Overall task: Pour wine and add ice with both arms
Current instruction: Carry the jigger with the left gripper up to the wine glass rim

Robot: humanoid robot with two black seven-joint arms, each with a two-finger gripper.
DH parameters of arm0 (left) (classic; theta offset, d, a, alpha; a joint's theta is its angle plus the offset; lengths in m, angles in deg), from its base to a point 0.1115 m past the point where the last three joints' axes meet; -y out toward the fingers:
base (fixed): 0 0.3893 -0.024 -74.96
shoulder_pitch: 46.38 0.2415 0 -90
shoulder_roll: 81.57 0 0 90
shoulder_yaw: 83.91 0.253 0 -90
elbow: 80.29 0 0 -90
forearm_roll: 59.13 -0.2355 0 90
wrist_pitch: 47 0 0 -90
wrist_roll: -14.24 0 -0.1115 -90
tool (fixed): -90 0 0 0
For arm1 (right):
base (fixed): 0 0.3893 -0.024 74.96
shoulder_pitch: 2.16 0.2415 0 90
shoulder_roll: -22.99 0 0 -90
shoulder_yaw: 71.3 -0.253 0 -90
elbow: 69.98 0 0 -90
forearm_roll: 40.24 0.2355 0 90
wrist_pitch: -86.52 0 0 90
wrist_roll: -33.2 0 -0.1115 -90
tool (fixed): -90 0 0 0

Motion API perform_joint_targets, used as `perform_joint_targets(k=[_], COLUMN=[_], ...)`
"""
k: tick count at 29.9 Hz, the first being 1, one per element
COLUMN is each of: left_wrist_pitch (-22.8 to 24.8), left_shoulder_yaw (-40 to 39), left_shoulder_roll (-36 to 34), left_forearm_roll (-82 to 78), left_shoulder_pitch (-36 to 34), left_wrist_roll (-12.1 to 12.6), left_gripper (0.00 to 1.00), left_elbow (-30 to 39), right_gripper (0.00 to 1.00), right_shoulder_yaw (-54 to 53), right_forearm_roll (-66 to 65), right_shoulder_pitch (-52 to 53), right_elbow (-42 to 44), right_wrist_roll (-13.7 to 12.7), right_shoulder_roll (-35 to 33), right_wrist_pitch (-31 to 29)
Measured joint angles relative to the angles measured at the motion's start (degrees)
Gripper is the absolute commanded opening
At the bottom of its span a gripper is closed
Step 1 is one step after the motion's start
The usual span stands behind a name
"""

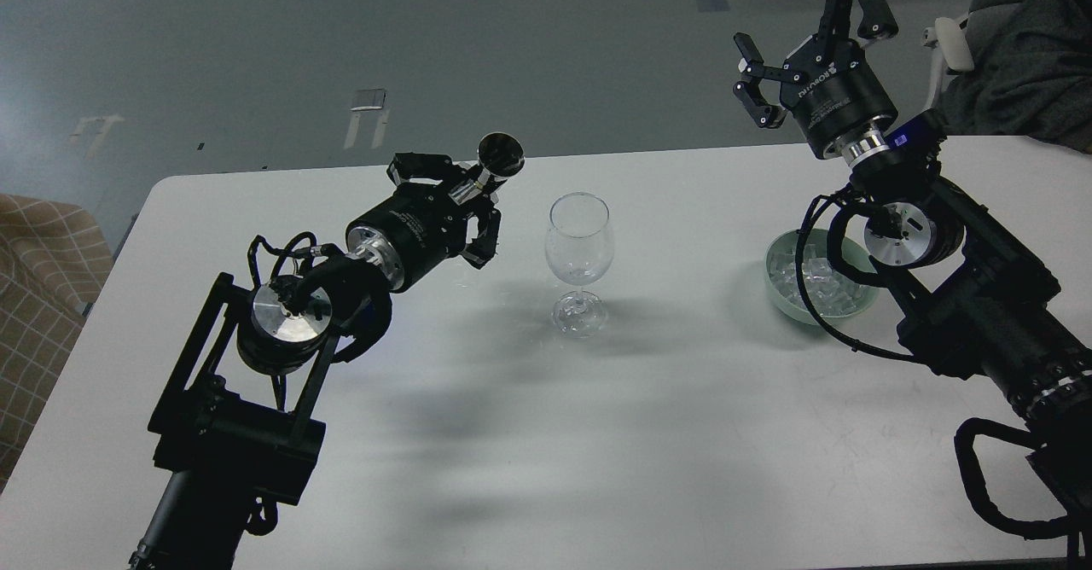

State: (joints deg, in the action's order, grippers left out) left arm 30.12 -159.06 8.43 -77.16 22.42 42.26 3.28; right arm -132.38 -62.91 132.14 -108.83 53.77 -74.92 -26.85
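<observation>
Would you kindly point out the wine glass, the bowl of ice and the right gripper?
wine glass (579, 241), head view, on its clear bowl.
green ice bowl (778, 290), head view, on its left wall.
right gripper (810, 20), head view, between its spread fingertips.

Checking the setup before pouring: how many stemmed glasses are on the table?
1. The stemmed glass stands upright near the table's middle, between the left gripper and the green ice bowl. None seems hidden.

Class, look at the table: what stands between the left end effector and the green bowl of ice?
In the head view, the empty stemmed glass stands upright between the left end effector and the green bowl of ice; otherwise bare white table.
</observation>
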Motion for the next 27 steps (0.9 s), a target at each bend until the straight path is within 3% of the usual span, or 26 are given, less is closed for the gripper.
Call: perform_joint_targets(k=[27], left_wrist_pitch=[-1.9], left_shoulder_yaw=[5.4], left_shoulder_roll=[0.0], left_forearm_roll=[-4.2], left_shoulder_pitch=[-3.0], left_wrist_roll=[0.0], left_gripper=[0.0], left_elbow=[0.1], right_gripper=[1.0], right_shoulder_yaw=[0.0], right_forearm_roll=[0.0], right_shoulder_pitch=[-0.1], right_elbow=[0.0], right_wrist_roll=[0.1], right_shoulder_roll=[0.4], right_wrist_pitch=[0.0])
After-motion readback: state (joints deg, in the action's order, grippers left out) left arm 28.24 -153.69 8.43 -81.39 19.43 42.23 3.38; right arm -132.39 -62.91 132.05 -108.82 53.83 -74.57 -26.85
